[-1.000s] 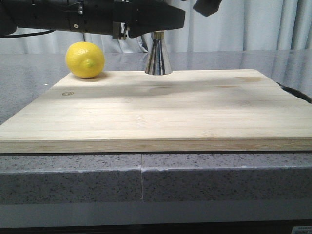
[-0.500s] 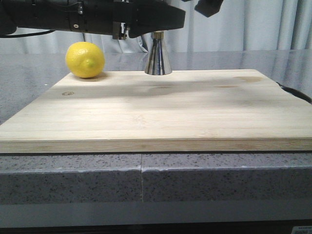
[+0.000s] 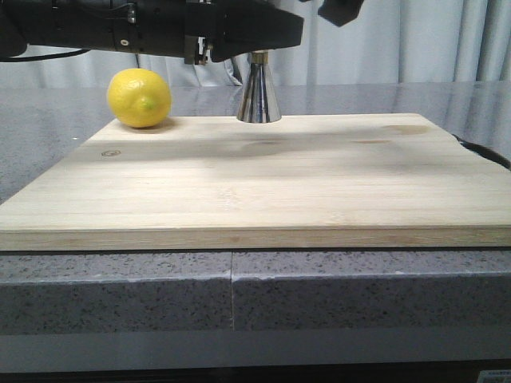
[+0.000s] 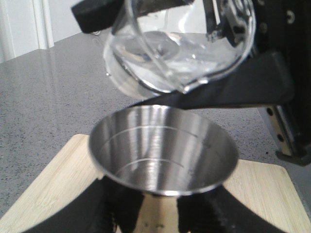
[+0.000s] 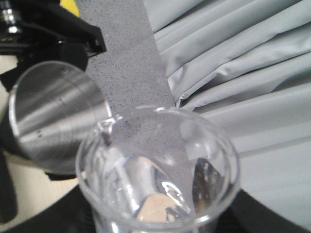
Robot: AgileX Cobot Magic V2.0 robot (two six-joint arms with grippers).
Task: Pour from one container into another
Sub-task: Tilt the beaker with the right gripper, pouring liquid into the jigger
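The steel jigger (image 3: 259, 94) is held in the air above the far part of the wooden board (image 3: 263, 187). My left gripper (image 3: 257, 40) is shut on its waist, and the black fingers (image 4: 99, 208) flank its open upper cup (image 4: 163, 150). The clear glass beaker (image 4: 181, 46) hangs tilted just above that cup, its pour lip over the far rim. My right gripper (image 5: 160, 225) is shut on the beaker (image 5: 158, 170); in the front view only a dark tip of this gripper (image 3: 342, 11) shows and the beaker is out of frame. No stream shows, and the cup's inside looks dry.
A yellow lemon (image 3: 140, 97) sits on the board's far left corner, just left of the jigger. The left arm (image 3: 96, 28) spans the top of the front view. Grey speckled counter (image 3: 359, 291) surrounds the board; grey curtains (image 5: 243, 63) hang behind.
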